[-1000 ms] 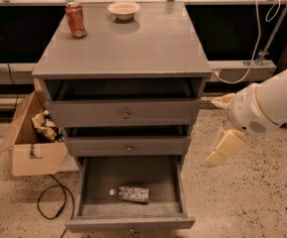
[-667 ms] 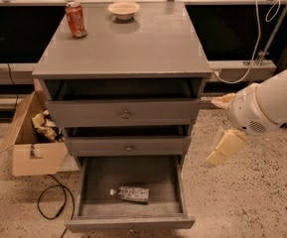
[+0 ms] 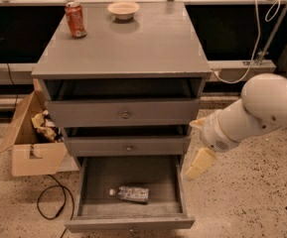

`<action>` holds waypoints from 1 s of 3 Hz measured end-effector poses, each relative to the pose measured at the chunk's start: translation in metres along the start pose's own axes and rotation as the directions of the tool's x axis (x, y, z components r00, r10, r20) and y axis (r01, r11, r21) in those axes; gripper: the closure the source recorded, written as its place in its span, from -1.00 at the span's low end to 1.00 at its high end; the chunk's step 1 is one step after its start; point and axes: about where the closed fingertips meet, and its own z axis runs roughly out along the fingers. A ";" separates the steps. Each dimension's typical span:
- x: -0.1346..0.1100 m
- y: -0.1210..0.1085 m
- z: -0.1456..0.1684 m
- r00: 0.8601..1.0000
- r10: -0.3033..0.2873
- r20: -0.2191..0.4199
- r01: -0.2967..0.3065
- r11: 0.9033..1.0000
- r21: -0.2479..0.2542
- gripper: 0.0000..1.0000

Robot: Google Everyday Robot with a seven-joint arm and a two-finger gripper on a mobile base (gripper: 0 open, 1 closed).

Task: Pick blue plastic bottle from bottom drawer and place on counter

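My gripper (image 3: 192, 150) hangs just outside the right wall of the bottom drawer (image 3: 128, 224), fingers spread and holding nothing. The drawer stands pulled out, and the blue plastic bottle (image 3: 129, 193) lies on its side inside. High above the drawer, the counter (image 3: 133, 48) carries a soda can (image 3: 75, 19) and a bowl (image 3: 123, 9).

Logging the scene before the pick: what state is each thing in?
Bottom drawer, pulled open.
Blue plastic bottle, lying on its side inside it.
Soda can, upright on the counter.
Bowl, upright on the counter.
Gripper, open and empty, right of the cabinet.
Cardboard box, flaps open, on floor.
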 end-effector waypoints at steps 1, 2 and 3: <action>0.008 -0.003 0.057 0.999 0.004 0.039 -0.003 1.000 -0.023 -1.00; 0.000 -0.007 0.113 0.995 0.000 0.103 0.006 0.999 -0.052 -1.00; -0.005 -0.009 0.168 0.983 0.035 0.183 -0.016 0.994 -0.104 -1.00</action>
